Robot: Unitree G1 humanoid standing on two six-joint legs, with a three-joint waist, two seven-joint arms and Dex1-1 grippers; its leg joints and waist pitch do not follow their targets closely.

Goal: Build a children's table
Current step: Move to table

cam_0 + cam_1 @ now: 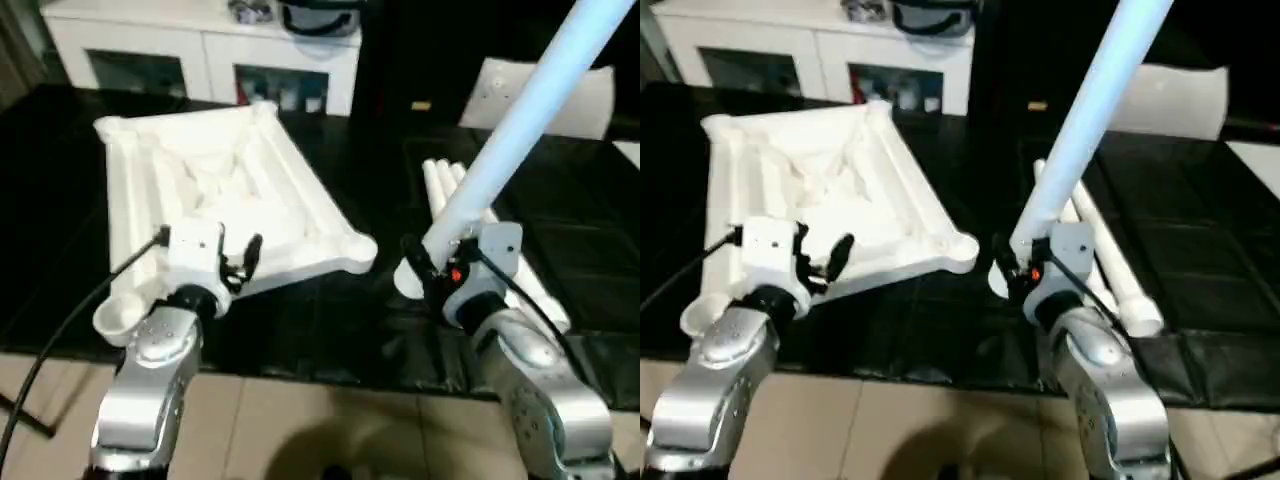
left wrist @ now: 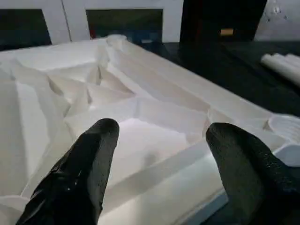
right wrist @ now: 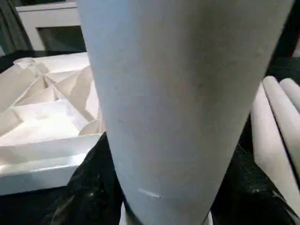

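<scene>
The white tabletop [image 1: 220,190] lies upside down on the black surface, ribbed underside up, with a round socket [image 1: 355,250] at its near right corner. My left gripper [image 1: 243,262] hovers open over the tabletop's near edge, its black fingers [image 2: 79,173] spread above the ribs with nothing between them. My right gripper [image 1: 432,262] is shut on the thick end of a long white leg [image 1: 520,120] that rises steeply up and to the right. The leg [image 3: 187,93] stands between the right gripper's fingers. More white legs [image 1: 470,215] lie on the surface behind the right gripper.
A white cabinet [image 1: 200,50] with dark compartments stands behind the tabletop. A white pillow-like slab [image 1: 545,95] lies at the back right. The black surface ends at a near edge [image 1: 350,375], with beige floor below.
</scene>
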